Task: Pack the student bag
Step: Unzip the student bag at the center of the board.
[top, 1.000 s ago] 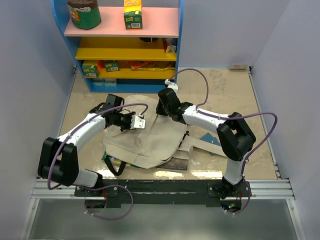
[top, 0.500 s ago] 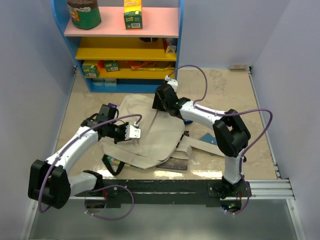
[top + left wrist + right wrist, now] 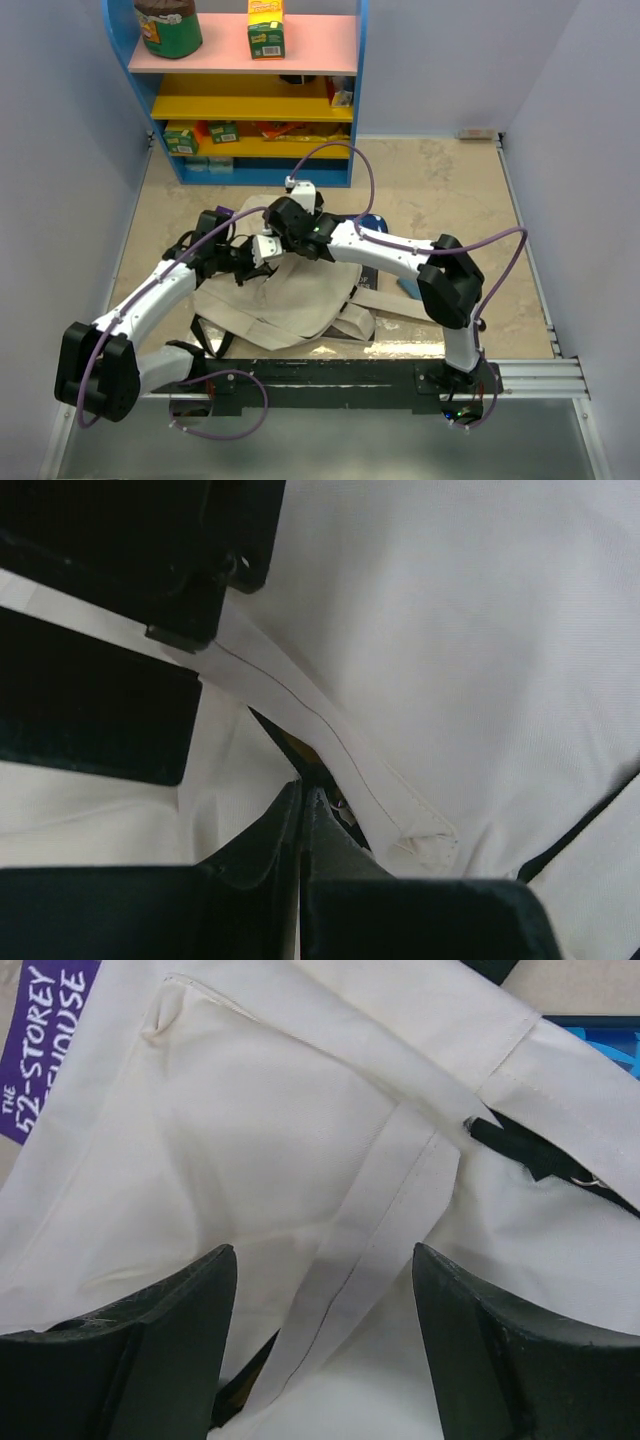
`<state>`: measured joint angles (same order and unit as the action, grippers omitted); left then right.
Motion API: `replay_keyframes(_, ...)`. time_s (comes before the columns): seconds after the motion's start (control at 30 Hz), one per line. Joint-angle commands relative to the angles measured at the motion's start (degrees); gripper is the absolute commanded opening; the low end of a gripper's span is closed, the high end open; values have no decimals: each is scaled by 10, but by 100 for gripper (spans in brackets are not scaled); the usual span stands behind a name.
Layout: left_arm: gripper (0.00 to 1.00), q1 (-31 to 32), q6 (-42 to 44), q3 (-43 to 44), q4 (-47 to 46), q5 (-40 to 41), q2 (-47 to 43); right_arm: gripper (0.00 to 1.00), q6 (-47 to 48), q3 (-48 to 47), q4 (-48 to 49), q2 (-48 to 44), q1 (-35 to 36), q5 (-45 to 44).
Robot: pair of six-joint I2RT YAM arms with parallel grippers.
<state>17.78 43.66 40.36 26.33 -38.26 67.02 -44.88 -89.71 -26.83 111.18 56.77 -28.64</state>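
Note:
The student bag (image 3: 300,295), a big cream canvas sack, lies crumpled in the middle of the floor. My left gripper (image 3: 262,250) sits at its upper left edge. In the left wrist view its fingers (image 3: 301,792) are pressed together on a sliver of cream cloth at the dark mouth of the student bag (image 3: 480,630). My right gripper (image 3: 278,228) hovers just beyond it. It stands open (image 3: 322,1255) over the student bag (image 3: 250,1140), a stitched cream hem strip running between the jaws untouched.
A purple book (image 3: 45,1040) peeks out past the bag's far edge. A blue pencil case (image 3: 372,222) lies right of the bag. Black strap ends (image 3: 205,335) trail near the left arm's base. A blue shelf unit (image 3: 250,100) with boxes stands at the back.
My right gripper has opened and swung left across the bag, up to the left gripper. The bag has slid toward the near left, baring the blue pencil case. The left gripper stays shut.

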Motion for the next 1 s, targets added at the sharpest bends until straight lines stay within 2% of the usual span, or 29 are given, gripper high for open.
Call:
replay_keyframes(0.0,4,1,-14,-5,-18,-12,-23,73,-49,-40,-80,20,9,-51)
replay_keyframes(0.1,3,1,-18,-8,-25,-5,-28,76,-36,-47,-109,-9,-3,-71)
replay_keyframes(0.27,0,1,-63,21,-75,39,-25,74,-30,-5,-55,-66,-13,-3)
replay_keyframes(0.4,0,-4,-75,118,-78,59,-8,71,-63,-18,-73,-44,-8,40)
replay_keyframes(0.5,0,-4,-46,162,-37,41,4,69,-95,-34,-89,-23,-2,54)
replay_keyframes(0.57,0,-4,-17,158,-12,29,2,68,-106,-44,-96,-4,6,58)
replay_keyframes(0.77,2,-4,77,69,89,-18,-44,67,-125,-57,-108,22,5,44)
replay_keyframes(0.97,8,-3,108,8,130,-27,-96,65,-127,-57,-103,49,-8,39)
